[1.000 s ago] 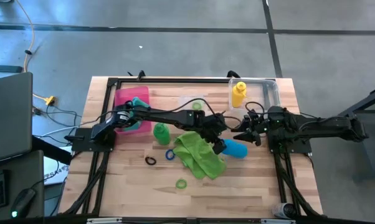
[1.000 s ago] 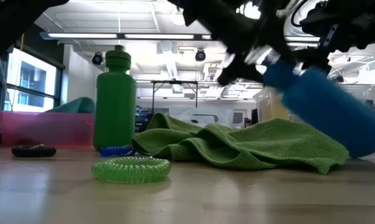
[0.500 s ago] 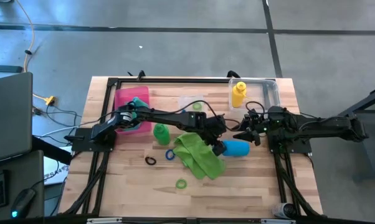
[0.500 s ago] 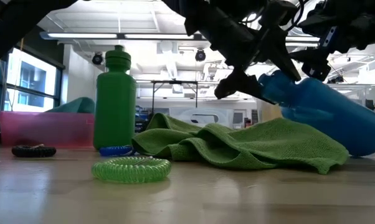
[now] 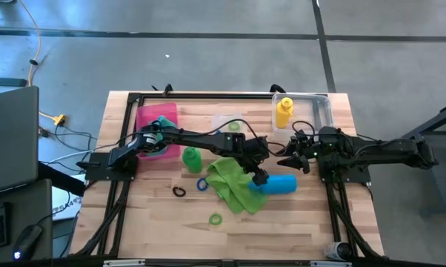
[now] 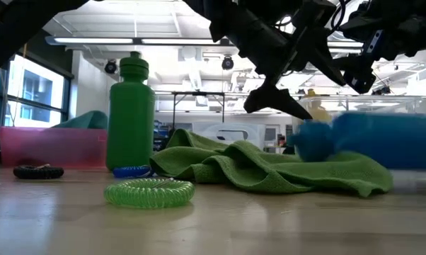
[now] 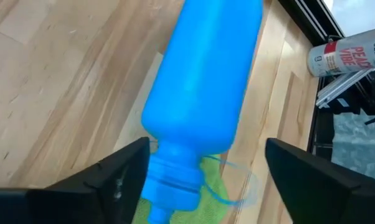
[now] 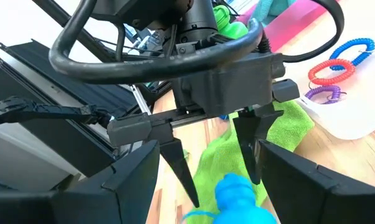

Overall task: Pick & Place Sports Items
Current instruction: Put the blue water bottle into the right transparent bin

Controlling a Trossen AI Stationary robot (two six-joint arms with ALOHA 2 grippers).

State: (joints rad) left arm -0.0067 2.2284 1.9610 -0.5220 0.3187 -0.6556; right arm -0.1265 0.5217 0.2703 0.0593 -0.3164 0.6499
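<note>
The blue bottle [image 5: 282, 184] lies on its side on the table. Its neck end [image 7: 169, 186] rests on the edge of the lime green towel [image 5: 234, 185]. My left gripper [image 5: 259, 176] is open just above the bottle's neck, with a finger on either side and clear of it; the right wrist view shows these fingers [image 8: 182, 167] pointing down. My right gripper [image 5: 288, 161] is open and empty a little to the right. The green bottle [image 5: 192, 156] stands upright left of the towel. The yellow bottle [image 5: 284, 112] stands in a clear box. The teal towel [image 5: 162, 124] lies in the pink tray.
A black ring [image 5: 179, 191], a blue ring [image 5: 202, 184] and a green ring [image 5: 215, 219] lie on the wood near the towel. More rings lie on a clear lid [image 5: 229, 122] at the back. The clear box [image 5: 319, 110] is at the back right and the pink tray [image 5: 145, 115] at the back left.
My left gripper has let go of the blue bottle. The bottle hung tilted with its neck up, and has dropped and now lies level on the table, a little nearer the front edge, its neck on the towel's edge. The gripper stays above it.
</note>
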